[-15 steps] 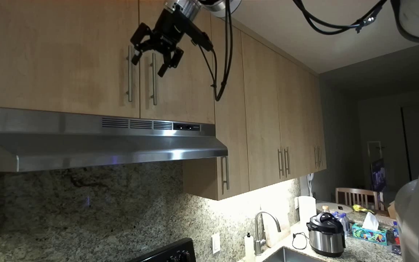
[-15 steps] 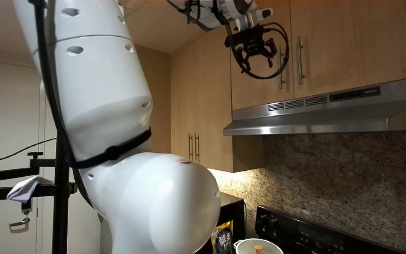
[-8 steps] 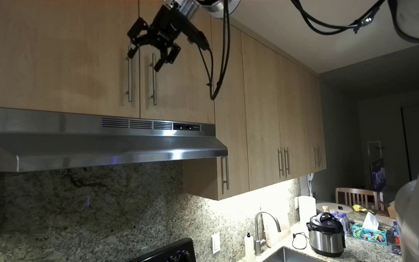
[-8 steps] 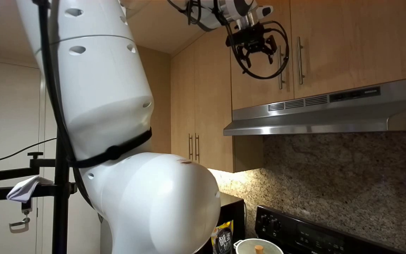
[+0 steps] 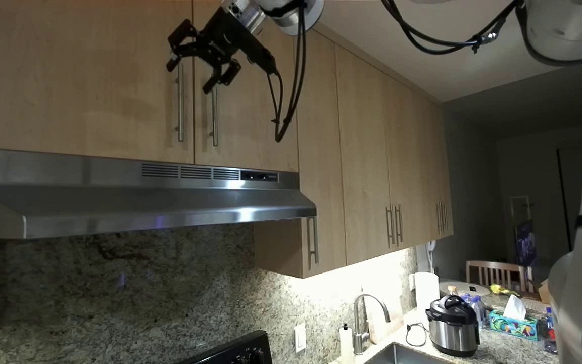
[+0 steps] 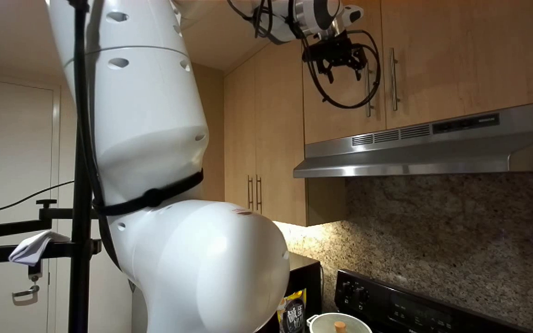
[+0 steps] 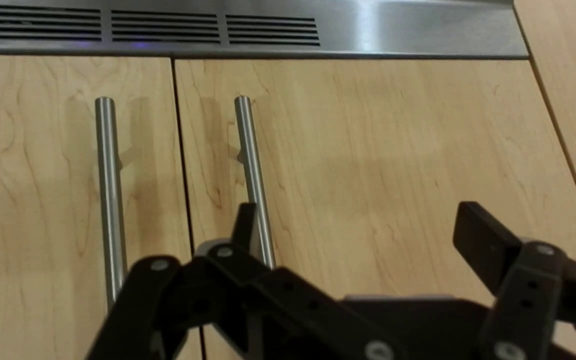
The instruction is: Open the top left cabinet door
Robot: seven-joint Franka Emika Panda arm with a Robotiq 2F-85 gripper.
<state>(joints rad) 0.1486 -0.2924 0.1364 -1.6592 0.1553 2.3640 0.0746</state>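
Note:
The top left cabinet door (image 5: 84,96) is a closed light-wood panel in both exterior views (image 6: 326,122). Its vertical metal bar handle (image 5: 180,111) runs along its right edge and shows in an exterior view (image 6: 368,101). The wrist view stands upside down, so this door (image 7: 393,150) is on the right there, its handle (image 7: 252,150) left of centre. My black gripper (image 5: 191,76) is open and empty in front of this door near the handle's upper part (image 6: 344,77). In the wrist view (image 7: 365,227) one finger (image 7: 244,225) overlaps the handle's line; contact cannot be told.
The matching door (image 5: 265,136), with its own handle (image 5: 214,121), is right beside it. A steel range hood (image 5: 119,197) juts out below both doors. Taller wood doors (image 5: 367,151) stand further right. Cables (image 6: 350,106) loop below the wrist. The white arm link (image 6: 146,115) hangs at the side.
My gripper has moved up and to the left in one exterior view, up and slightly right in the other. It stays open. The arm links shifted along; the doors have not moved.

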